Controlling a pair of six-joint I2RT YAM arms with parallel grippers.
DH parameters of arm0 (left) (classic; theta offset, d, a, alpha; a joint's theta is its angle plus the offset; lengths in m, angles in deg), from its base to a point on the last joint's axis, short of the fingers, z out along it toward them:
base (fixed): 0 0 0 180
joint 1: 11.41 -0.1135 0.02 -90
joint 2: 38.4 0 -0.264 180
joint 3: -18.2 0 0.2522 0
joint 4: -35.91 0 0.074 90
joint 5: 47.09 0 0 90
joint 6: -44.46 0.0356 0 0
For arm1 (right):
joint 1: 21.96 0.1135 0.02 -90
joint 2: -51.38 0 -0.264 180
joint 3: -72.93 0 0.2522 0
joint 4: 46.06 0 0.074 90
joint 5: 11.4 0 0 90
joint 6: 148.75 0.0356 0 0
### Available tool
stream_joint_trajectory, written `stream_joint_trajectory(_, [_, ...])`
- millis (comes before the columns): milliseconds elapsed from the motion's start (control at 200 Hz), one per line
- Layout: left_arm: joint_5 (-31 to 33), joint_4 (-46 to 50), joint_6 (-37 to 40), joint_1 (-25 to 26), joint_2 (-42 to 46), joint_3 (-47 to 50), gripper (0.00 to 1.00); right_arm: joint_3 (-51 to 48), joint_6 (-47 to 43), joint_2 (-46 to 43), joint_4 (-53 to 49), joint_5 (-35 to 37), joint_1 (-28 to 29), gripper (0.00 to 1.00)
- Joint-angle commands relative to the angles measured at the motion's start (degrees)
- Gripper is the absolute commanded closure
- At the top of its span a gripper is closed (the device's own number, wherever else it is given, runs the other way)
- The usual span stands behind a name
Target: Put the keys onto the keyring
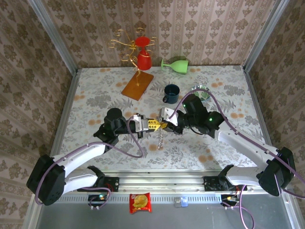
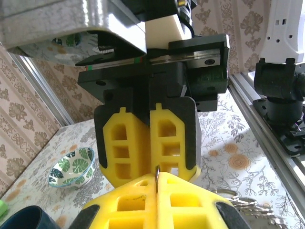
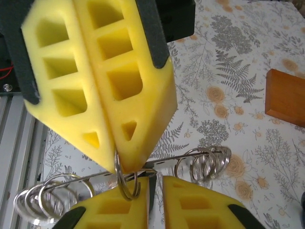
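We see both grippers around mid-frame: left gripper (image 3: 116,164) pinches a keyring (image 3: 123,187), right gripper (image 3: 157,187) barely parted, lower-left rings (image 3: 45,198) half-hidden.

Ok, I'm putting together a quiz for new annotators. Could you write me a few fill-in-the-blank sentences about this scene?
1. The mug standing on the table is dark ____.
2. The green cup near the back wall lies on its ____.
3. The left fingers are shut on a thin metal ____.

Missing words: blue; side; ring.
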Motion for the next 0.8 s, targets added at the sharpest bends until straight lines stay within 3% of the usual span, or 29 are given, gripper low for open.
stream_joint_trajectory(0, [-2.12, -6.34, -2.97, -0.13, -0.48, -0.10, 1.00, -0.55, 1.21, -1.92, 1.43, 0.37, -0.40, 0.77])
stream_joint_trajectory(280, [-0.62, -9.64, -5.85, -0.69, -1.00, 0.82, 1.00, -5.70, 3.15, -7.56, 1.85, -1.46, -1.23, 0.65])
stream_joint_trajectory(795, [-0.53, -11.33, -8.24, -0.51, -0.88, 0.82, 1.00, -10.38, 8.02, -4.05, 14.04, -3.97, -1.16, 0.63])
